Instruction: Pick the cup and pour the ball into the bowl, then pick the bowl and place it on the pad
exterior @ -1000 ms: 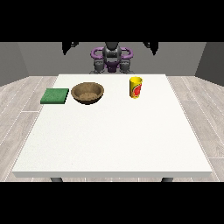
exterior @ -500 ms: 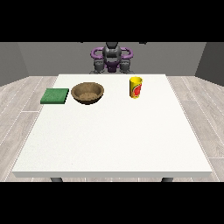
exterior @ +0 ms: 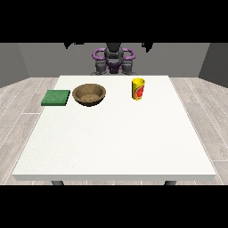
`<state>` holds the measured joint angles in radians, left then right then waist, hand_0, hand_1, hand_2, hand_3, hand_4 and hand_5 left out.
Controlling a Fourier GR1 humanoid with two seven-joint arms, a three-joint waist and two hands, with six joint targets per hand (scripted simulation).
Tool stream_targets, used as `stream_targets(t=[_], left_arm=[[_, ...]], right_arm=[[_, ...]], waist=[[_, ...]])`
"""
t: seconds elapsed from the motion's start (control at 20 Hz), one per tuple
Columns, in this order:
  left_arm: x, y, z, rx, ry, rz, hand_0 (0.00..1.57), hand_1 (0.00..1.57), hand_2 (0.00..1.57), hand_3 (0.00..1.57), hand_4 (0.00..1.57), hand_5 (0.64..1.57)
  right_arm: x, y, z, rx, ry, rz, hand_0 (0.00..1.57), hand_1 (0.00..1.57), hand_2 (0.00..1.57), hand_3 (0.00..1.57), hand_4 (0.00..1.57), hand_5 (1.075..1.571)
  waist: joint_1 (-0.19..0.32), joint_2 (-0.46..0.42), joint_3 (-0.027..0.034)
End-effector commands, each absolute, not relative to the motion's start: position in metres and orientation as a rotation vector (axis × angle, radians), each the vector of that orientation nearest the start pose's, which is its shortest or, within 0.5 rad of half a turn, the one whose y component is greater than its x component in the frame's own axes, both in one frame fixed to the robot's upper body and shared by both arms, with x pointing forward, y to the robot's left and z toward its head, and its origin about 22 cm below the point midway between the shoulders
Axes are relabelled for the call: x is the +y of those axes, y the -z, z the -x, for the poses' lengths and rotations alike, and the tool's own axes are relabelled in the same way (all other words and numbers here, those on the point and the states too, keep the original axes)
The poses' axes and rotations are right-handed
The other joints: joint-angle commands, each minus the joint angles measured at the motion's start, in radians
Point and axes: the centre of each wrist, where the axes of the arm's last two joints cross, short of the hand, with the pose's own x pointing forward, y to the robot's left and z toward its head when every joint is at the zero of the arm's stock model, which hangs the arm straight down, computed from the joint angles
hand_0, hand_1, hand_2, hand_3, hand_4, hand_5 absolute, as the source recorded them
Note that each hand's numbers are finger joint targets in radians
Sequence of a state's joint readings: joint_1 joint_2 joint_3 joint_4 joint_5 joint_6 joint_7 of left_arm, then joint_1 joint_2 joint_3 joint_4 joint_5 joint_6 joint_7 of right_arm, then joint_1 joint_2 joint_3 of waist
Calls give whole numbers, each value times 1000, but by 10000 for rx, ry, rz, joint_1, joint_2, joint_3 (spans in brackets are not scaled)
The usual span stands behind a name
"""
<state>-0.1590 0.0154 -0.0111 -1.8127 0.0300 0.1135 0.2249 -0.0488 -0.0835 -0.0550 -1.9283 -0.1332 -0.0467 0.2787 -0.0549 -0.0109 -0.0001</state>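
Observation:
A yellow cup with a red and green mark stands upright at the table's far right. No ball shows from this angle. A brown wooden bowl sits left of the cup, about a bowl's width away. Just left of the bowl lies a flat green pad. The robot's torso is behind the far edge. The hand at the view's left and the hand at the view's right show only as dark shapes raised high beside the torso. Both are far from the cup and the bowl.
The white table stretches towards the camera, with its front edge near the view's bottom. Grey plank floor surrounds it on both sides.

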Motion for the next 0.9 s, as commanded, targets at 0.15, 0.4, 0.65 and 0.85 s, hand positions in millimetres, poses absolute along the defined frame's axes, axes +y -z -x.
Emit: stream_targets(t=[0.15, 0.4, 0.65, 0.85], left_arm=[[228, -61, -280, -19180, -199, -926, 0, 0, 0, 0, 551, 1487], [231, -16, -289, -18813, -13, -851, 0, 0, 0, 0, 360, 1483], [247, 24, -296, -18480, -32, -675, 0, 0, 0, 0, 0, 1451], [275, 26, -307, -17810, 180, -539, 0, 0, 0, 0, 108, 1436]], right_arm=[[-260, -97, -252, -18606, 592, -515, 0, 0, 0, 0, 691, 1543], [-282, -102, -259, -18905, 281, -605, 0, 0, 0, 0, 681, 1551], [-294, -85, -260, -18662, 454, -489, 0, 0, 0, 0, 667, 1559], [-304, -57, -257, -17923, 792, -287, 0, 0, 0, 0, 665, 1559]], waist=[[-182, 2271, -2], [-457, 2514, -2], [-442, 2329, -2], [-305, 1844, 0]])
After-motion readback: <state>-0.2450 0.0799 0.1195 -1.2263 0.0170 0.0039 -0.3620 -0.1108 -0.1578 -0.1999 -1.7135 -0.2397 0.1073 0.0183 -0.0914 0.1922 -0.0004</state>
